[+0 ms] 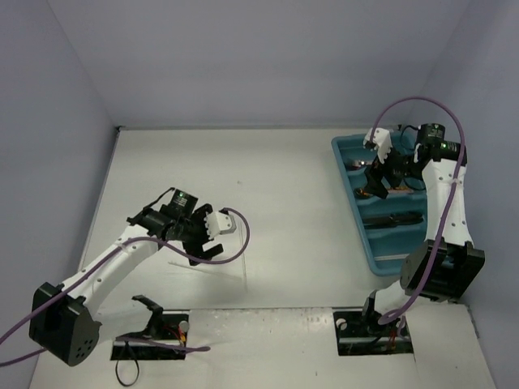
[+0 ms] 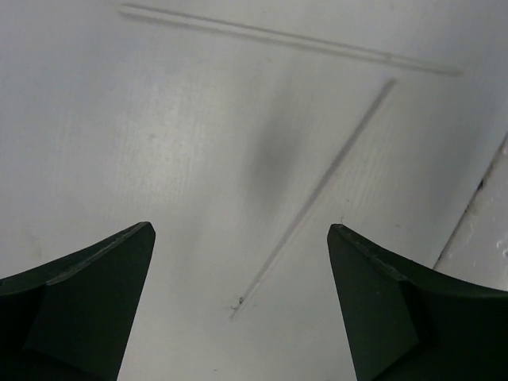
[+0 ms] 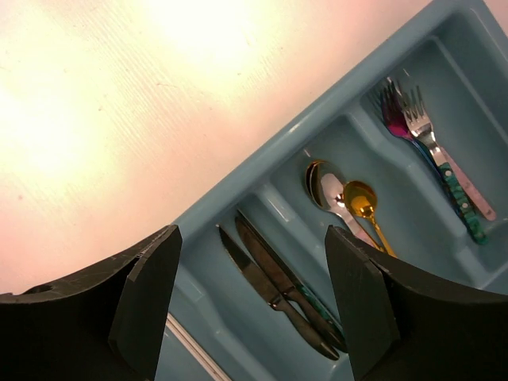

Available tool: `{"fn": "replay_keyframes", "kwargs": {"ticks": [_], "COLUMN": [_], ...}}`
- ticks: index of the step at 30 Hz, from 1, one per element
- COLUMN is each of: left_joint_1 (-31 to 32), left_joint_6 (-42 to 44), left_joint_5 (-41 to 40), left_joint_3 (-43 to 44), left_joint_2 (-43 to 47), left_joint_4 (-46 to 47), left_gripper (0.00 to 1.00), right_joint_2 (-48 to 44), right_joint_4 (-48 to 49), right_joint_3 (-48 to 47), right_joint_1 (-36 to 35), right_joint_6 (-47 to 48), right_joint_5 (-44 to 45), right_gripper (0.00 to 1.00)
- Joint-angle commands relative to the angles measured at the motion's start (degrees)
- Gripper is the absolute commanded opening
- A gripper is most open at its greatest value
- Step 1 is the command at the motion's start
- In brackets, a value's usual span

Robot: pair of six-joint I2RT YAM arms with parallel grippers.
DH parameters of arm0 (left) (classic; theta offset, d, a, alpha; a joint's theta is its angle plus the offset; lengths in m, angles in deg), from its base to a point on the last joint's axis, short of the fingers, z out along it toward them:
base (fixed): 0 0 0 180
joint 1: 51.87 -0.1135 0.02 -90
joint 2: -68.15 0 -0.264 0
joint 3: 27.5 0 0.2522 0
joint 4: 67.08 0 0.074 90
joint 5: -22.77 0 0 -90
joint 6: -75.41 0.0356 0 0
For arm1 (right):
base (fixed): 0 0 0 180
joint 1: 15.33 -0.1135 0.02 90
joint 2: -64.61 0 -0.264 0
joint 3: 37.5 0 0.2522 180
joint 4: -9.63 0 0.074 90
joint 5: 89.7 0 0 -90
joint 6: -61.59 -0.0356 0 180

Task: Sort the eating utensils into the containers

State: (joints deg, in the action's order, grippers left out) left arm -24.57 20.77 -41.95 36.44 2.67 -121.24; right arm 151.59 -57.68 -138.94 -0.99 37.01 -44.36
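Note:
My left gripper [image 2: 242, 238] hangs open low over the white table, nothing between its fingers. Two thin white sticks lie below it: one slants up from between the fingertips [image 2: 317, 186], the other lies across the far side [image 2: 294, 37]. My right gripper [image 3: 250, 234] is open and empty above the teal tray [image 3: 325, 115]. Its compartments hold forks with pink and teal handles [image 3: 432, 151], a silver and a gold spoon [image 3: 353, 202], two dark knives [image 3: 278, 286] and a white stick [image 3: 190, 349]. From above, the left gripper [image 1: 217, 235] sits at the table's centre-left and the right gripper [image 1: 377, 164] over the tray [image 1: 350, 194].
The tray stands along the table's right side, close to the right wall. The right arm's purple cable [image 1: 422, 105] loops above the tray's far end. A table edge or seam [image 2: 476, 214] runs just right of the left gripper.

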Motion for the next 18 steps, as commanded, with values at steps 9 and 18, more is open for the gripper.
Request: {"fn": "replay_keyframes", "kwargs": {"ticks": [9, 18], "left_joint_1": [3.6, 6.3], "left_joint_6": [23.5, 22.1], "left_joint_5": [3.0, -4.2], "left_joint_3": [-5.1, -8.8], "left_joint_2": [-7.5, -10.7], "left_joint_4": [-1.5, 7.6], "left_gripper": [0.7, 0.59], "right_joint_2": [-3.5, -3.8], "right_joint_4": [1.0, 5.7], "right_joint_3": [1.4, 4.0], "right_joint_1": [-2.9, -3.8], "right_joint_6": [-5.1, -9.4], "right_joint_5": [-1.7, -1.1], "right_gripper": [0.64, 0.61]}}
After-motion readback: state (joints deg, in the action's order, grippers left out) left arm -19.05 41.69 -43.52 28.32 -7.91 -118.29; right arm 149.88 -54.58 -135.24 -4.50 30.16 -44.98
